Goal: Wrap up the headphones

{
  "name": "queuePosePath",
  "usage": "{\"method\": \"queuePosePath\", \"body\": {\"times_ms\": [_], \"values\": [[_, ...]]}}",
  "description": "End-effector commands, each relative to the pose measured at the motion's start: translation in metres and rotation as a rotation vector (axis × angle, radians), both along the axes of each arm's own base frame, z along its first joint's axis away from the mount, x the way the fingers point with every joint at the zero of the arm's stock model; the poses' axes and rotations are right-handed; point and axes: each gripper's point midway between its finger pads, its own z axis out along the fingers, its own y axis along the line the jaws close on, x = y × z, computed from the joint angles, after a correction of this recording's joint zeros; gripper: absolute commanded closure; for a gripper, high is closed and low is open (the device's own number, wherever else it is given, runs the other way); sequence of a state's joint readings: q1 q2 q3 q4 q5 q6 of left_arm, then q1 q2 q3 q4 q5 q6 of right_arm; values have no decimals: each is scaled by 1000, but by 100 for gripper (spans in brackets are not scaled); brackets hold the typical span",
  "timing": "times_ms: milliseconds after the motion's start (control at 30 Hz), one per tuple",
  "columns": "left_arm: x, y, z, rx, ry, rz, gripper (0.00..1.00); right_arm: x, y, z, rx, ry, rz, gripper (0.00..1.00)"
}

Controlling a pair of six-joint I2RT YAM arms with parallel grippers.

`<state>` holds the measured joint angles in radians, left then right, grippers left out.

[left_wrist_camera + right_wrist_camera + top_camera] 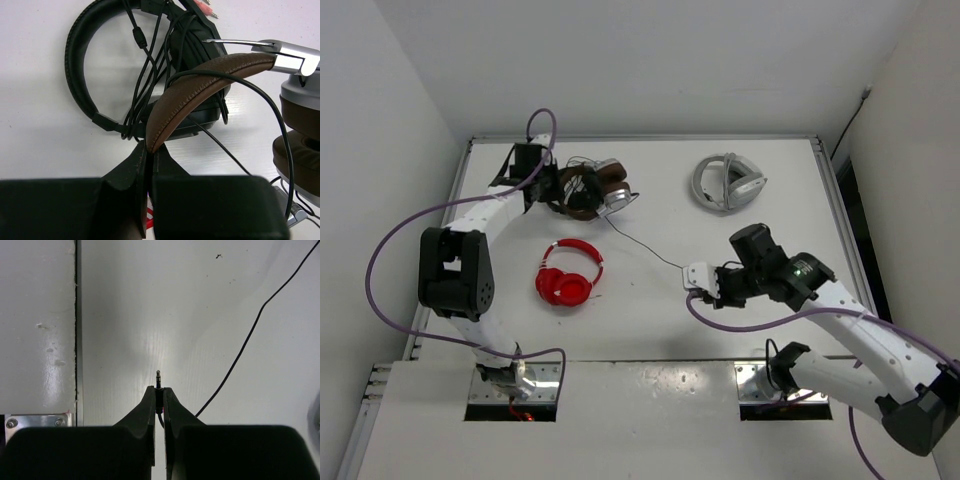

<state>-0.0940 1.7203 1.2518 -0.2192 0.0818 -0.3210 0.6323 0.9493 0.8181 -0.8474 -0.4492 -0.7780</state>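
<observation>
The headphones (pixel 603 190), with a brown headband and silver ear-cup shells, lie at the back left of the table. My left gripper (pixel 554 186) is shut on the brown headband (pixel 200 82), pinching the middle of its arc between the fingertips (pixel 150 148). A silver shell with brown pads (pixel 300 100) shows at the right of the left wrist view. The thin black cable (pixel 650 245) runs from the headphones to my right gripper (pixel 690 280). In the right wrist view that gripper (pixel 159 390) is shut on the cable's jack plug (pixel 158 375), whose tip sticks out past the fingertips well above the table.
A black headset (pixel 75 60) with tangled wires lies under and behind the brown headband. Red headphones (pixel 568 275) lie mid-left. White-grey headphones (pixel 728 182) lie at the back right. A table seam (pixel 76 315) runs left of my right gripper.
</observation>
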Motion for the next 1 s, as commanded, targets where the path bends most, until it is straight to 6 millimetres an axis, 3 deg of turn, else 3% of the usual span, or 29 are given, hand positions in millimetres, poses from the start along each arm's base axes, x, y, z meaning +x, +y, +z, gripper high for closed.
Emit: {"method": "queuePosePath", "body": {"times_ms": [0,167,233,467,700,967], "values": [[13,2,44,1,-127,-12,100,-4,0,9,26,1,23,100],[14,16,32,74,-104,27,100,-1,10,37,93,-32,37,100],[17,26,36,116,-116,60,100,-1,15,55,124,-51,46,100],[17,24,32,251,-118,29,100,2,38,110,192,-189,85,100],[13,-1,29,302,-134,-106,100,15,58,153,261,-327,82,100],[5,-46,33,333,-173,-220,100,37,81,207,396,-471,64,100]]}}
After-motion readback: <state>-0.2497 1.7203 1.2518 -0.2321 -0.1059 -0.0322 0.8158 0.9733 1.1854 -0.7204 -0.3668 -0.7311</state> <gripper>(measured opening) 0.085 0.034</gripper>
